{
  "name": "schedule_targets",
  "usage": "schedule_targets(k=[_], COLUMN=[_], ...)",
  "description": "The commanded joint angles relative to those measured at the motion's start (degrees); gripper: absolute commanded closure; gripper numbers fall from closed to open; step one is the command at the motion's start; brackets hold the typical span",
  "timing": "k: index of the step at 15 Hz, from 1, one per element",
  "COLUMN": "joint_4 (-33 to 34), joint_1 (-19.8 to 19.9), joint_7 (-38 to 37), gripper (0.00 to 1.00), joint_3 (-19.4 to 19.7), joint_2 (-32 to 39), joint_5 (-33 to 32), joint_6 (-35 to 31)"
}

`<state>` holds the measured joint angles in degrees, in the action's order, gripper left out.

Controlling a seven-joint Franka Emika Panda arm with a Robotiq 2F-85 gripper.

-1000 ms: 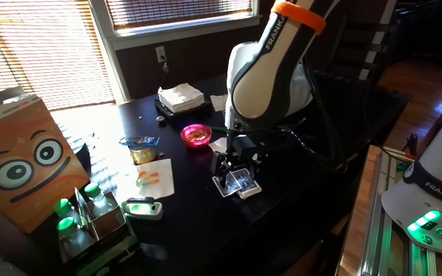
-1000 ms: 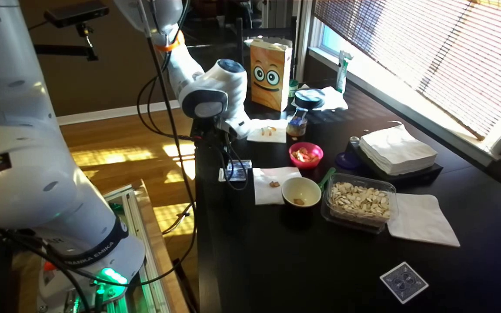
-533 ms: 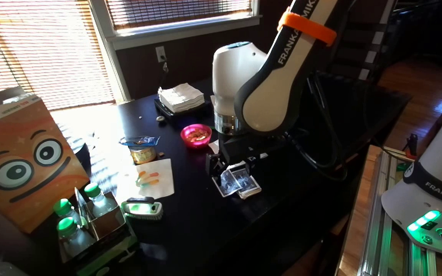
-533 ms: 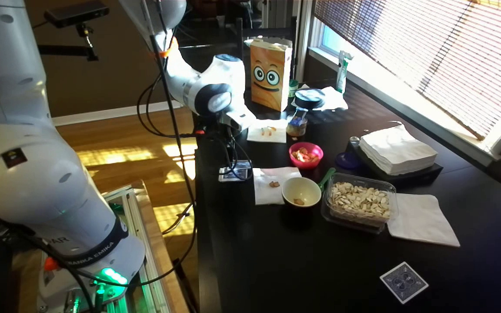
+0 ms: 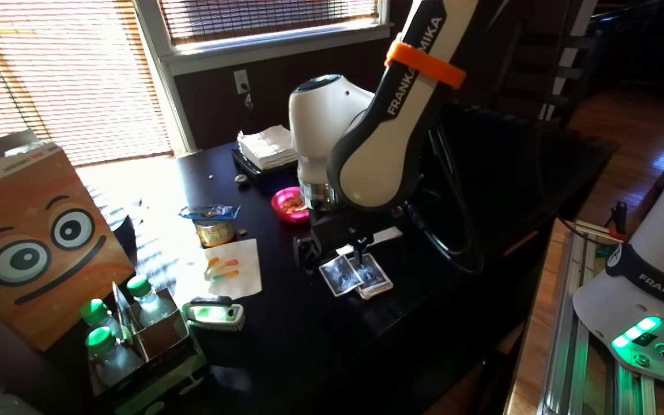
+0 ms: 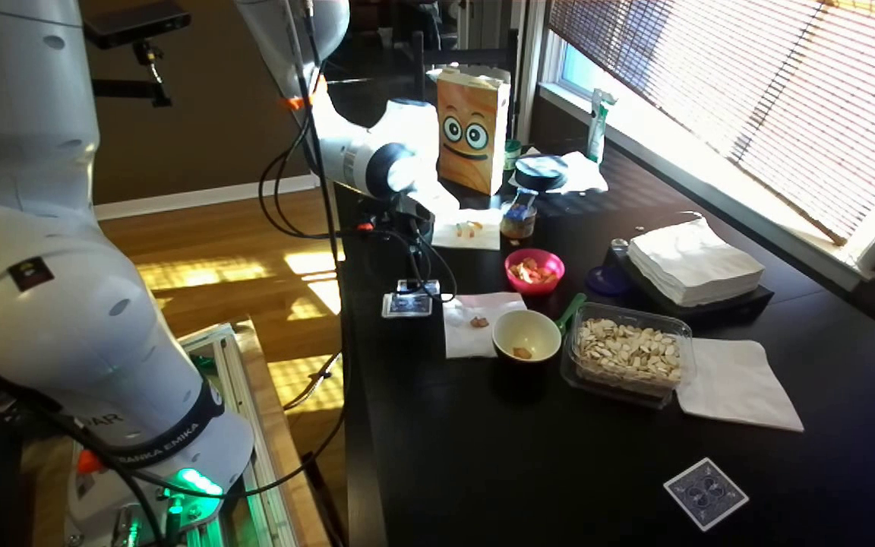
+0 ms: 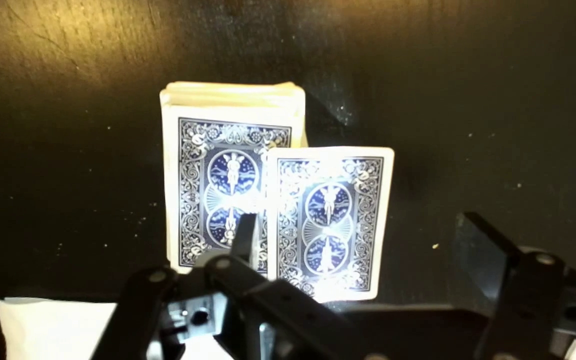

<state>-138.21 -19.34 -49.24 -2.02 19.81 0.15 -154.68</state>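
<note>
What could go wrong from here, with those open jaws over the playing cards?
In the wrist view, one finger of the open gripper appears over the pile of cards, so closing there might shove or catch more than the loose top card.
That card rests only partly on the pile, so pressing its outer side might tip it or slide it off.
A white napkin lies near the pile; a sideways sweep could drag it.

In the wrist view we saw a playing card overlapping the deck on its right; in an exterior view, rightward along the desk, came a napkin, a bowl and a seed tub.
</note>
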Motion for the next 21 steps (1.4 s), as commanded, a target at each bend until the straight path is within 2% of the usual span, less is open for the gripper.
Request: schedule_targets(k=[1,7,9,10,12,13,14,16,18,19,21], joint_4=[4.5,7.61,8.32,8.59,9.05,9.27,9.37,9.58,9.52,9.51,9.39], joint_1=[-1.39,-1.7,-1.73,-1.75,-1.74,-1.8,-1.8,-1.81,-1.81,-1.84,-1.84], joint_7=[-2.39,-2.14,-2.0,-1.94,-1.77,-1.74,-1.71,-1.63,-1.62,-1.66,-1.69], gripper=[0.0,0.01,0.06,0.15,0.18,0.27,0.26,0.37,0.43,0.49,0.54], joint_3=[1.39,2.24,2.38,2.41,2.37,2.36,2.33,2.24,2.24,2.28,2.35], joint_2=[3.73,6.7,7.38,7.64,8.09,8.14,8.1,8.01,7.8,7.71,7.5], joint_5=[-2.34,-2.15,-2.09,-2.08,-1.95,-1.95,-1.94,-1.93,-1.98,-2.03,-2.11], joint_6=[3.36,6.06,6.65,6.87,7.17,7.17,7.43,7.67,7.91,7.9,7.98])
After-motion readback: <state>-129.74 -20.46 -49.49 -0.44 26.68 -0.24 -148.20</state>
